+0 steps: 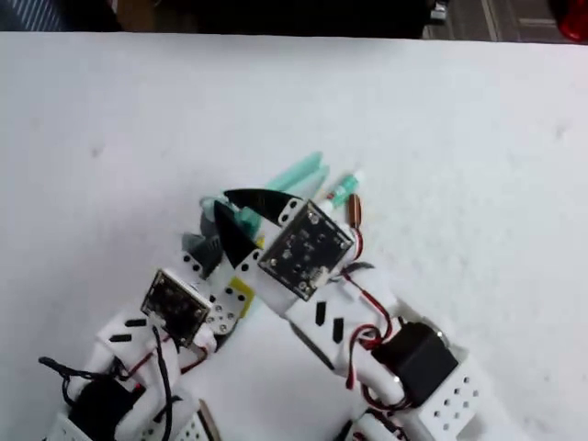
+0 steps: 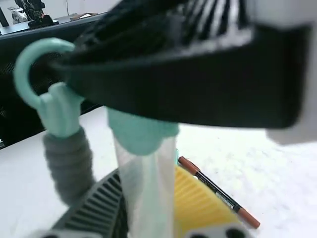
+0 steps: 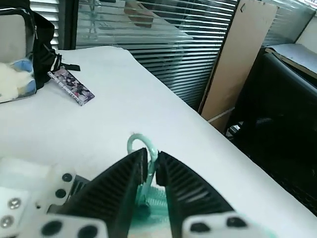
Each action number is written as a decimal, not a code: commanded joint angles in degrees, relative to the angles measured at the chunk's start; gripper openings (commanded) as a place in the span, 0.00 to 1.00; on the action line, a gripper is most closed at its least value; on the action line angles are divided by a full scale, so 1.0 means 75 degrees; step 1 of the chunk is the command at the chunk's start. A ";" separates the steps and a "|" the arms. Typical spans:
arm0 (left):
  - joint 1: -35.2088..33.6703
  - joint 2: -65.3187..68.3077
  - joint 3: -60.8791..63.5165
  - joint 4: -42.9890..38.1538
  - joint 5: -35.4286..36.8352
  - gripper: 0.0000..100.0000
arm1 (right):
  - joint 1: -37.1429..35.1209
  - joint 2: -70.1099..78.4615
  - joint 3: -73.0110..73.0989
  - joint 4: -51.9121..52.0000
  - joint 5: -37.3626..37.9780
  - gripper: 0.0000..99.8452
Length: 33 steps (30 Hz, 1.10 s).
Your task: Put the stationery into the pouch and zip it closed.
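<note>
A clear pouch point(image 2: 143, 168) with mint trim point(image 1: 299, 173) lies mid-table. Its mint ring zipper pull point(image 3: 136, 141) sits between the black fingers of my right gripper point(image 3: 152, 158), which is shut on it; the same ring point(image 2: 29, 69) hangs under that arm's black finger point(image 2: 188, 84). My left gripper point(image 2: 143, 210) is shut on the pouch's end, one grey ribbed finger point(image 2: 94, 215) and one yellow finger point(image 2: 198, 203) either side. From above, the two grippers point(image 1: 230, 207) point(image 1: 209, 248) meet at the pouch's near end. A brown pencil point(image 1: 355, 211) point(image 2: 218, 191) and a mint pen point(image 1: 344, 191) lie on the table beside the pouch.
The white table point(image 1: 459, 138) spreads wide to the left, right and back of the pouch. Its far edge point(image 1: 276, 35) meets a dark strip. In the right wrist view a bag point(image 3: 20, 49) and a patterned tag point(image 3: 71, 85) lie far off.
</note>
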 commanded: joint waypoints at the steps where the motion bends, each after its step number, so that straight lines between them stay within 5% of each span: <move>1: 0.0135 -0.0053 -0.0082 0.0070 -0.0105 0.02 | 0.0557 0.0510 -0.0316 -0.0088 0.0094 0.02; 33: 0.0123 -0.0053 -0.0082 0.0246 -0.0117 0.02 | 0.2573 0.0580 -0.0352 -0.0404 0.0141 0.02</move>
